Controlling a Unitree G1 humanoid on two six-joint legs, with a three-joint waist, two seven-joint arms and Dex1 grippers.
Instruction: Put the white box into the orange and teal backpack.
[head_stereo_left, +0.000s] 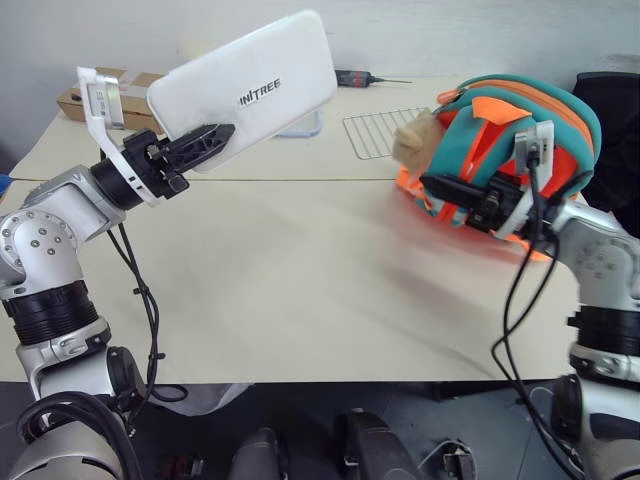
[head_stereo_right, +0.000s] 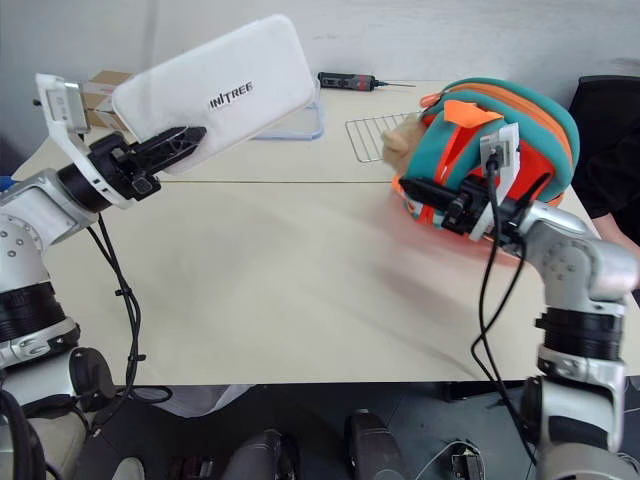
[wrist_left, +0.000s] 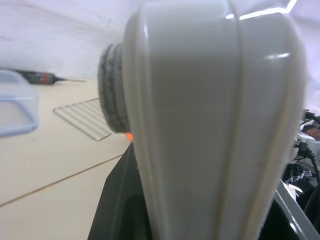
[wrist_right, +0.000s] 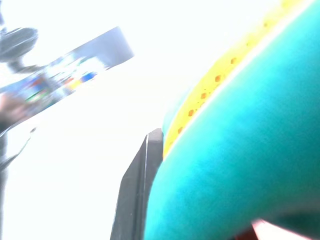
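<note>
The white box, a flat case with grey lettering, hangs tilted in the air over the table's left side. My left gripper is shut on its lower end, one black finger lying across its front face. Up close in the left wrist view the white box stands edge-on between the fingers. At the table's right the orange and teal backpack is propped up, its beige plush charm facing left. My right gripper is shut on the backpack's lower teal edge, and teal fabric presses against a black finger.
A wire rack lies flat on the table behind the backpack. A screwdriver rests at the far edge. A clear blue-rimmed container sits behind the white box, and a brown cardboard box at the far left corner.
</note>
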